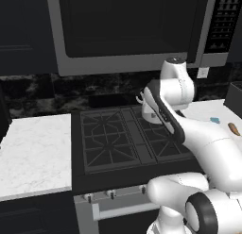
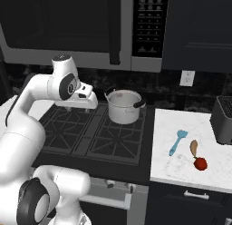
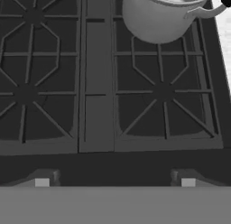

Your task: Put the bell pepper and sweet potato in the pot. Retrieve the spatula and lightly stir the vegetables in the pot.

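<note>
On table right of stove: bell pepper (image 2: 200,163), sweet potato (image 2: 194,148), spatula (image 2: 177,142). Pot (image 2: 123,106) on rear burner. My hand (image 2: 87,98) wide, empty, above stove. Pepper probably smooth, slippery; grip across body. Potato stiff, take mid-length.

Dark kitchen: black stove (image 2: 95,133) with grates, microwave (image 1: 132,30) above, dark marble backsplash (image 1: 52,89), white marble counters (image 1: 33,153) both sides, wall outlet (image 2: 187,77).
</note>
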You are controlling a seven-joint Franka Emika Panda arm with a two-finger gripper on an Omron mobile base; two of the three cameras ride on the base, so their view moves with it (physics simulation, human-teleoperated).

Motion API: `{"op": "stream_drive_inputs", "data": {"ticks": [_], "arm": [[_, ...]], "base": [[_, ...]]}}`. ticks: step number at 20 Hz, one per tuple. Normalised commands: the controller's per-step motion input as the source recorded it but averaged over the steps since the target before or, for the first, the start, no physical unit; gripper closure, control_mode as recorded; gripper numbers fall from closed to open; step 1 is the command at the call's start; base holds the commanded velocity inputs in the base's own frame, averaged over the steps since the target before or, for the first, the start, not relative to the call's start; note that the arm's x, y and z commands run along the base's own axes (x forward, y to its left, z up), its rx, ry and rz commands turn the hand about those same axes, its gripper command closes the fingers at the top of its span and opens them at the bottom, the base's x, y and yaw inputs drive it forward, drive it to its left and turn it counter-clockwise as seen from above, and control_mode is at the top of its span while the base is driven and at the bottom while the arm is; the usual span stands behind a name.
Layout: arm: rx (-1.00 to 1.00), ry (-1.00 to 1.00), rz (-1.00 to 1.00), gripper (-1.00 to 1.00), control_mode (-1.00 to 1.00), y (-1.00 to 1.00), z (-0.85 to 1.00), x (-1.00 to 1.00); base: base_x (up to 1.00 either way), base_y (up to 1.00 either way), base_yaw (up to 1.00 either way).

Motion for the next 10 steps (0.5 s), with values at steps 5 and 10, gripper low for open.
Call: {"op": "stream_drive_inputs", "data": {"ticks": [5,10], "arm": [[0.0,0.08,-0.01,-1.0,1.0,0.0,-0.04,0.02],[0.0,0.0,0.0,-1.0,1.0,0.0,0.0,0.0]], "base": [[0.0,-0.01,0.0],[0.0,-0.54,-0.02]]}}
